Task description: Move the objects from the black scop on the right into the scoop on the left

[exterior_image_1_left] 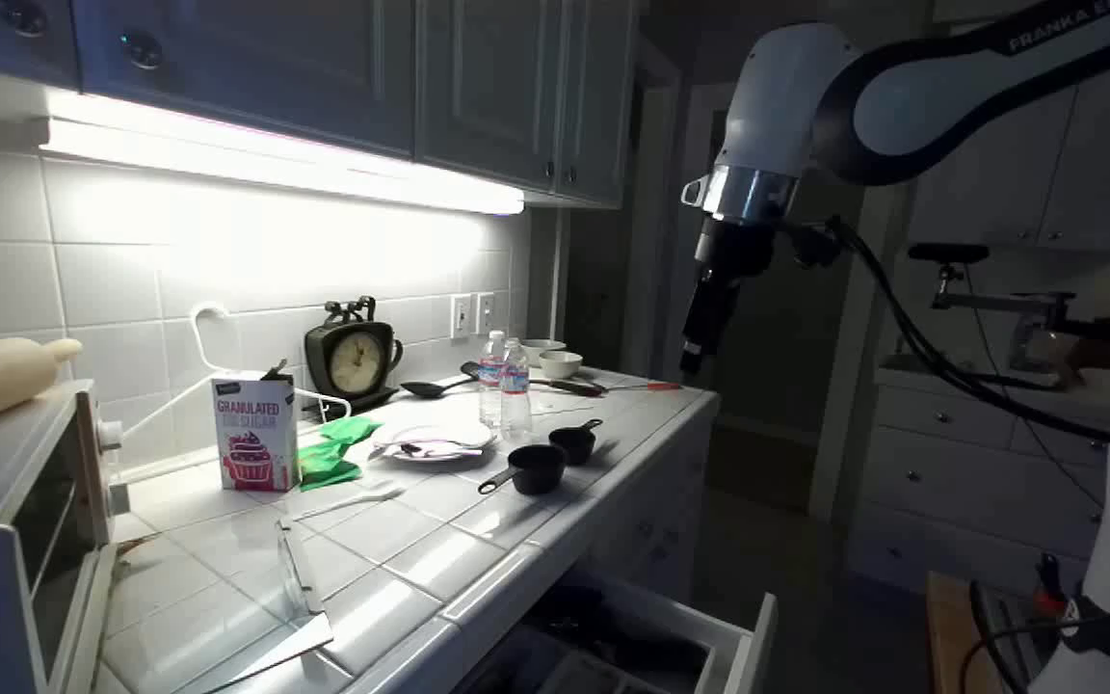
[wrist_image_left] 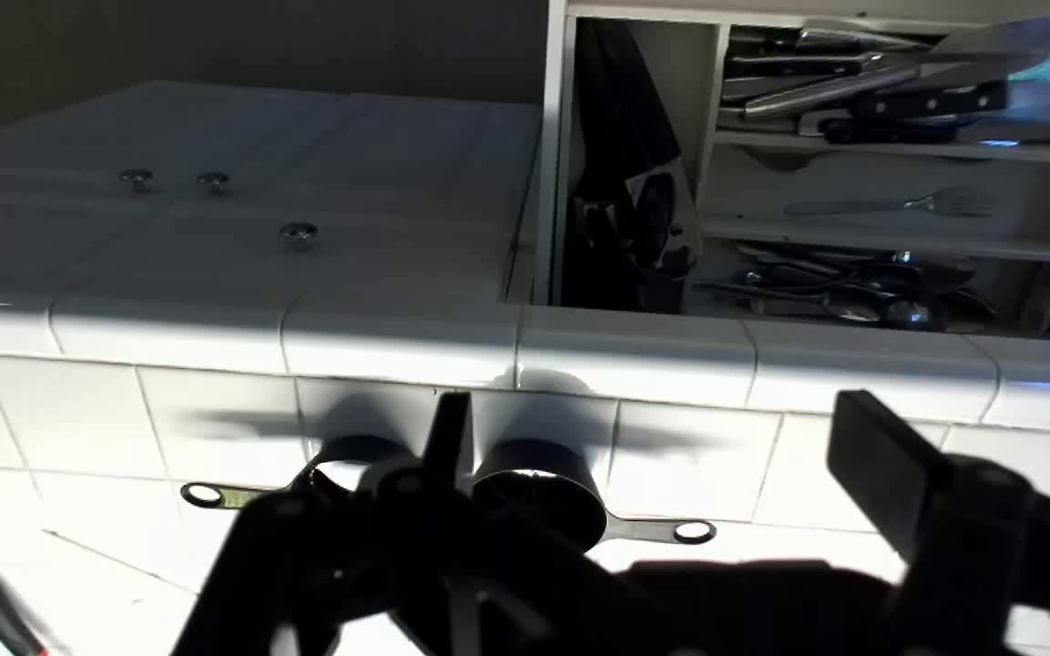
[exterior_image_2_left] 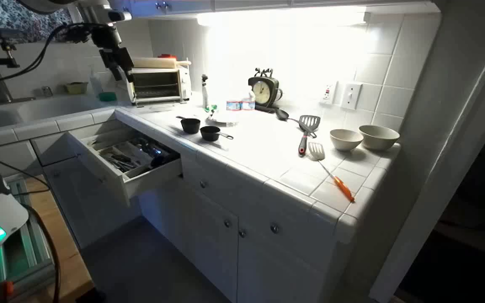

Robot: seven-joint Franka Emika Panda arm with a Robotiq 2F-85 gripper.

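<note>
Wrist view: the gripper (wrist_image_left: 662,456) juts in from the bottom of the frame with its jaws spread wide apart, holding nothing. Beyond it, below the middle, a left-hand black scoop (wrist_image_left: 356,446) and a right-hand black scoop (wrist_image_left: 534,456) stand close together on the white tile counter (wrist_image_left: 215,387) — the left one partly hidden behind the gripper, its handle aimed at the left edge, the right one with its handle aimed the opposite way. From where I stand I can't tell whether they touch, nor make out what lies inside either one. An open drawer (wrist_image_left: 557,137) fills the upper right, with knives (wrist_image_left: 826,91), a fork (wrist_image_left: 899,205) and spoons (wrist_image_left: 853,305) lying in separate compartments.

In both exterior views the gripper hangs in the air, pointing down, well apart from the scoops, which stand upright near the front edge of the counter. In an exterior view the arm (exterior_image_1_left: 911,106) stretches across the upper right; at mid-frame two water bottles (exterior_image_1_left: 516,381) stand beside a white plate (exterior_image_1_left: 468,449), and farther left is a sugar box (exterior_image_1_left: 256,434), with a dark clock (exterior_image_1_left: 355,361) behind it. In an exterior view two pale bowls (exterior_image_2_left: 346,145) stand together at the right, an orange-handled spatula (exterior_image_2_left: 343,189) lies to their lower left, and at the upper left a rolling pin (exterior_image_2_left: 154,63) rests on top of a toaster oven (exterior_image_2_left: 156,84).
</note>
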